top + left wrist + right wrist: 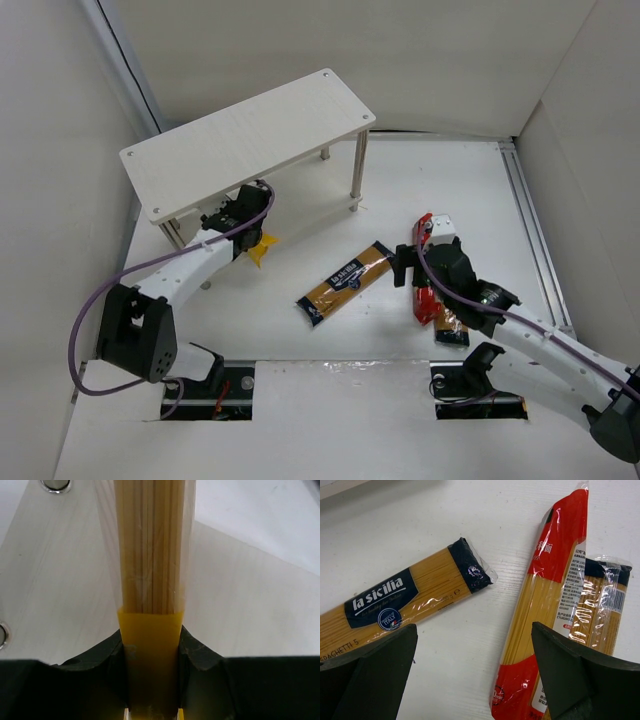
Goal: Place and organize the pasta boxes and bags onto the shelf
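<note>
Left hand (152, 647) clamps yellow pack (150, 555) by its end; pack seems to reach under the shelf (250, 135) board, not on top. Risk: long pack levers in the end grip, sags, or catches the board edge when raised. Right hand (475, 630) gapes empty over surface (470, 600), between brown pack (395, 600) and red bag (555, 555).

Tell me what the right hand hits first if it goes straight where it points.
Most likely bare table, in the gap between the dark-labelled spaghetti pack and the red-ended bag. The open right hand straddles that gap; one finger might clip the red bag's edge, though depth is unclear.
</note>
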Motion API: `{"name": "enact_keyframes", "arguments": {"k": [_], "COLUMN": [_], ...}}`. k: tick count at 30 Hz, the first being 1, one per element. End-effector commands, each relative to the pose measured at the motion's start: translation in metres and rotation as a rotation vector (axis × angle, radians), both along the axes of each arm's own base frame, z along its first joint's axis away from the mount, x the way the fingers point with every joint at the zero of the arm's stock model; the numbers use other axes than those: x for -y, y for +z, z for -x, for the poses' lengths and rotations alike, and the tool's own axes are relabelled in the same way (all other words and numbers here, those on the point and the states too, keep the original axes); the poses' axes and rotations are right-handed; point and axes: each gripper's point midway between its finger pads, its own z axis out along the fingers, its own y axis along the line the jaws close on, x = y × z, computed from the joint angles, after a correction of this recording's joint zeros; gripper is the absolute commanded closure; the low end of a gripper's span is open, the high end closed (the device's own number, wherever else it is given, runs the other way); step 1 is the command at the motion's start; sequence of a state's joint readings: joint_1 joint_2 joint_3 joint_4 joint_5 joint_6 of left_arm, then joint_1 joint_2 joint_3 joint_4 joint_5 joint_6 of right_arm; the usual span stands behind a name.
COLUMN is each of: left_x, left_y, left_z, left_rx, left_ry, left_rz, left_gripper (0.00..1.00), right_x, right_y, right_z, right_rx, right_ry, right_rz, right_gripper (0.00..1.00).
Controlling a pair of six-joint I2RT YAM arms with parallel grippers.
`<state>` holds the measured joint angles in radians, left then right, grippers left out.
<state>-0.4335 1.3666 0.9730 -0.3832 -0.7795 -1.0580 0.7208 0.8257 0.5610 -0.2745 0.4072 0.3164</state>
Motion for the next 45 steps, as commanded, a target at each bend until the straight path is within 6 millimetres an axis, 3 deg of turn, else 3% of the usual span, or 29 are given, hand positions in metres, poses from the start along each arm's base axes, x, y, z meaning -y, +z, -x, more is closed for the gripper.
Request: {"name": "enact_keyframes", "arguments": {"k": [1,5,7,10,11,12,14,15,16,19,20,21,22,26,28,29,36,41,45], "left_x": [0.007,0.018,0.025,0.034,0.036,0.04,0.063,0.081,0.114,0.166,0.197,0.208,0.233,0.262,0.269,0.268,0.271,0.287,0.28], "left_y": [0.027,0.009,-0.001,-0.001,-0.003,0.004,0.009,0.027,0.021,0.026,0.03,0.021,0.016,-0.008,-0.02,-0.04,-0.08,-0.086,-0.109], "left_z": [-0.018,-0.017,-0.012,-0.003,0.002,0.005,0.01,0.006,0.019,0.038,0.056,0.065,0.078,0.083,0.08,0.077,0.073,0.095,0.112], "left_rx": [0.062,-0.013,-0.053,-0.054,-0.056,-0.04,-0.046,0.016,-0.001,0.036,0.056,0.047,0.065,0.019,-0.017,-0.08,-0.194,-0.176,-0.24], "left_ry": [-0.022,-0.104,-0.152,-0.206,-0.217,-0.246,-0.395,-0.493,-0.672,-1.004,-1.164,-1.273,-1.392,-1.517,-1.538,-1.53,-1.568,-1.69,-1.683], "left_rz": [0.001,0.003,0.024,0.033,0.032,0.024,-0.012,-0.008,0.005,-0.097,-0.095,-0.162,-0.16,-0.203,-0.213,-0.23,-0.281,-0.201,-0.147], "left_gripper": [0.78,0.61,0.45,0.35,0.24,0.22,0.2,0.19,0.0,0.0,0.0,0.0,0.0,0.0,0.0,0.0,0.0,0.0,0.0], "right_x": [-0.006,-0.007,-0.006,-0.006,-0.006,-0.005,-0.005,-0.004,-0.003,-0.001,0.0,0.006,0.008,0.025,0.034,0.037,0.045,0.053,0.057], "right_y": [0.023,0.021,0.016,0.017,0.017,0.018,0.021,0.019,0.017,0.016,0.012,0.008,0.006,0.002,0.002,-0.002,-0.002,0.002,0.009], "right_z": [-0.01,-0.008,-0.007,-0.005,-0.005,-0.004,-0.003,-0.002,-0.001,0.004,0.007,0.007,0.011,0.01,0.007,0.007,0.007,0.011,0.013], "right_rx": [0.066,0.057,0.049,0.048,0.048,0.049,0.056,0.056,0.049,0.032,0.013,0.001,-0.029,-0.097,-0.109,-0.124,-0.099,-0.079,-0.043], "right_ry": [-0.002,0.006,0.007,0.015,0.015,0.015,0.015,0.015,0.015,0.019,0.011,-0.024,-0.039,-0.113,-0.146,-0.157,-0.161,-0.184,-0.194], "right_rz": [-0.049,-0.046,-0.04,-0.044,-0.044,-0.045,-0.051,-0.051,-0.045,-0.05,-0.052,-0.043,-0.047,-0.009,-0.008,0.004,-0.004,0.001,-0.019], "right_gripper": [0.0,0.0,0.0,0.0,0.0,0.0,0.0,0.0,0.0,0.0,0.0,0.0,0.0,0.0,0.0,0.0,0.0,0.0,0.0]}}
